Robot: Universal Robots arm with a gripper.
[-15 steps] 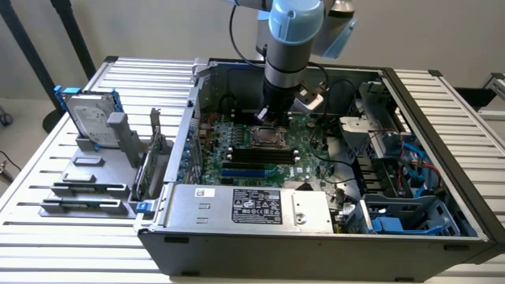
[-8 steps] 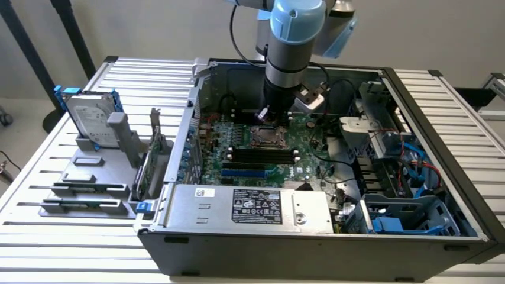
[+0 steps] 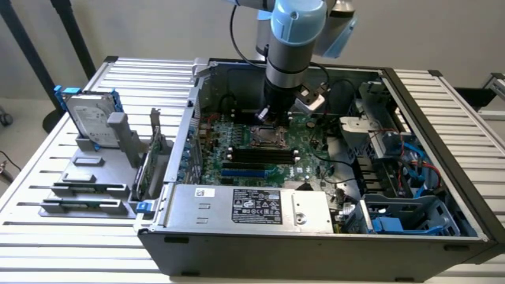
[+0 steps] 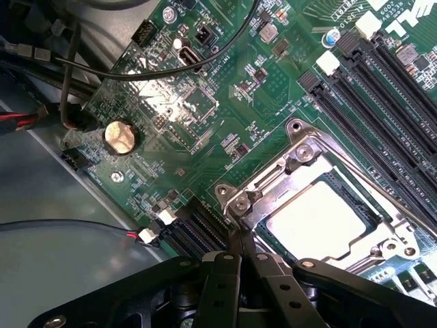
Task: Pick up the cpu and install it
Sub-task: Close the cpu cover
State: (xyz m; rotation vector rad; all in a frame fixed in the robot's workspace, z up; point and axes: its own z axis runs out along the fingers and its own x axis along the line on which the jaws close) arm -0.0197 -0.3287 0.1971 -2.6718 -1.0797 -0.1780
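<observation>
While a grey tray (image 3: pixel 87 189) sits on the slatted table (image 3: pixel 47 148) at the exterior view's left, a silver hard drive (image 3: pixel 85 115) with blue rails stands upright in its far end, well apart from the work. Just to the right of the tray lies the open computer case (image 3: pixel 316 242), with a boxed power supply (image 3: pixel 252 208) bearing a black label along its near edge. Past that box the green motherboard (image 3: pixel 236 168) lies flat inside the case, its dark memory slots (image 3: pixel 261 155) running across it. Above the board the arm (image 3: pixel 294 35) reaches straight down, and the hand (image 3: pixel 271 120) hangs just over the far edge of the metal socket frame (image 3: pixel 266 137). In the wrist view the hand (image 4: pixel 240 247) is clenched with nothing between its tips, which meet at the corner of the socket frame (image 4: pixel 300 154). The cpu (image 4: pixel 315 220) lies seated flat inside that frame, its pale shiny top facing up, just beside the fingertips. Further right in the exterior view, blue drive brackets (image 3: pixel 391 225) and loose cables crowd the case's end
</observation>
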